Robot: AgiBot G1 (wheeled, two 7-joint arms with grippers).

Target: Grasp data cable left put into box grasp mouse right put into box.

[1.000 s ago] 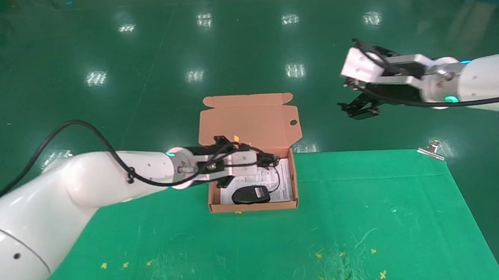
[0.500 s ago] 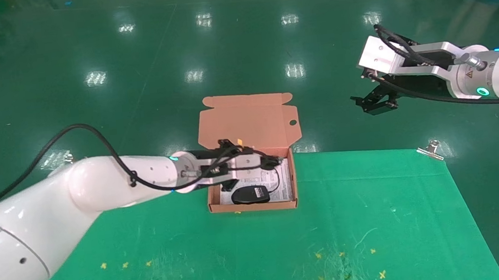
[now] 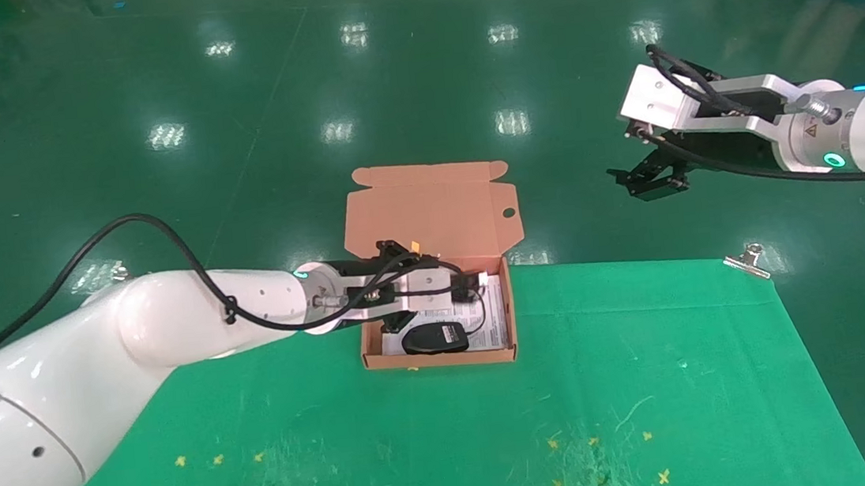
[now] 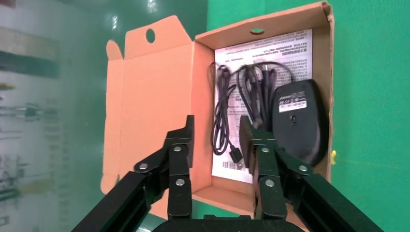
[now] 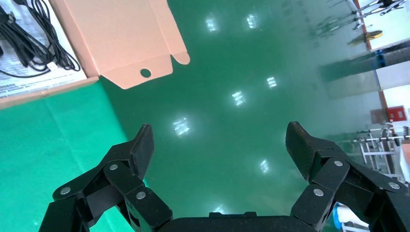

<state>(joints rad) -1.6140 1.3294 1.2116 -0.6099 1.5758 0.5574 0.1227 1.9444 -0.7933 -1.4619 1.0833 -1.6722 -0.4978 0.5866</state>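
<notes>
We see a shiny green floor [image 3: 385, 81] all around, and on it stands our desk [image 3: 652, 380] with a green cover. Little yellow marks [image 3: 209, 479] dot the cover near us. A silver clip [image 3: 748, 260] pinches the far right corner of the cover.

The box [image 3: 429, 211] sits at the far edge of the desk with its flap lid standing up and open. A white paper sheet [image 4: 285, 46] lies flat on the bottom of the box. The mouse [image 3: 434, 339] lies on that paper, in the near part of the box. Next to it the data cable [image 4: 227, 111] lies in loose black loops, also inside the box.

Our left tool [image 4: 216, 140] hangs over the box, just above the cable. Its fingers are spread apart and hold nothing. The left arm covers part of the box in the head view.

Our right tool [image 3: 652, 178] is up in the air, off to the right and well apart from the box. Its fingers [image 5: 138, 147] are spread wide and empty, with only floor under them.
</notes>
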